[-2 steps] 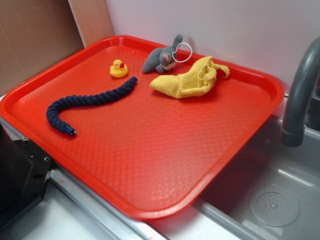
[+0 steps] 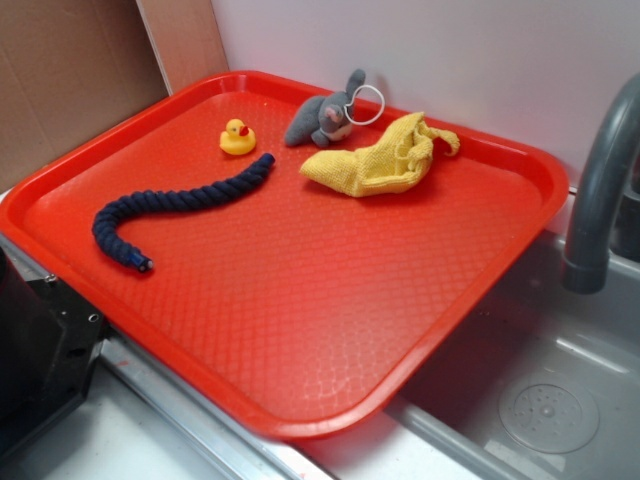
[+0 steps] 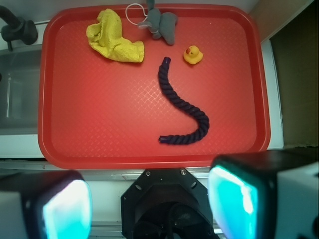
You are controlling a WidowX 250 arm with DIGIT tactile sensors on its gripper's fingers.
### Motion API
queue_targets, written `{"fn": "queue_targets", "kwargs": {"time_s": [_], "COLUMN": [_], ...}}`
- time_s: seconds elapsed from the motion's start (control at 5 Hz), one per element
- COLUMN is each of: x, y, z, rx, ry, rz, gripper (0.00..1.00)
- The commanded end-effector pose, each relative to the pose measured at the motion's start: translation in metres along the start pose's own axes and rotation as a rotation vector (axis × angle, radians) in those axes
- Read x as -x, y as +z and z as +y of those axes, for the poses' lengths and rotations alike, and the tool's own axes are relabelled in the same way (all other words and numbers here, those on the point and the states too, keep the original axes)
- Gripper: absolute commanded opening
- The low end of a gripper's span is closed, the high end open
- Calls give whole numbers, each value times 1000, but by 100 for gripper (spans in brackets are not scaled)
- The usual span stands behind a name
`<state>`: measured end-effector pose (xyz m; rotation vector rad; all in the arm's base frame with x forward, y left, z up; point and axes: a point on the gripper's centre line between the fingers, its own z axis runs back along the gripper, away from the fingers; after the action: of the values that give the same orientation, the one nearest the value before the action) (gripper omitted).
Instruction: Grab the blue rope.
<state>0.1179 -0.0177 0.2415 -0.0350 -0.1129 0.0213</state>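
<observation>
Blue rope fully visible, fingers edge-cropped

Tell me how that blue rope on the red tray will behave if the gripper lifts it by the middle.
The blue rope lies in a loose S-curve, so it is probably floppy and both ends would likely droop. Its thick twisted strands look soft and grippy, so slipping seems unlikely. One end lies close to the yellow duck, apparently apart; a dragged end might nudge it across the tray.
</observation>
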Motion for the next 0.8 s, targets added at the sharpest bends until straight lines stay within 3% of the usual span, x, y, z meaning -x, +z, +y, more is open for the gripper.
{"fn": "queue_targets", "kwargs": {"time_s": [0.0,0.2,0.4,0.6], "x": [-46,-63,-74,-66], "y": [-85,-129,-166,-204], "z": [50,53,47,30], "rx": [-21,3,-49,23], "ry": [-299,-548,-639,-685], "rz": [34,-27,-41,9], "gripper": [100,100,100,100]}}
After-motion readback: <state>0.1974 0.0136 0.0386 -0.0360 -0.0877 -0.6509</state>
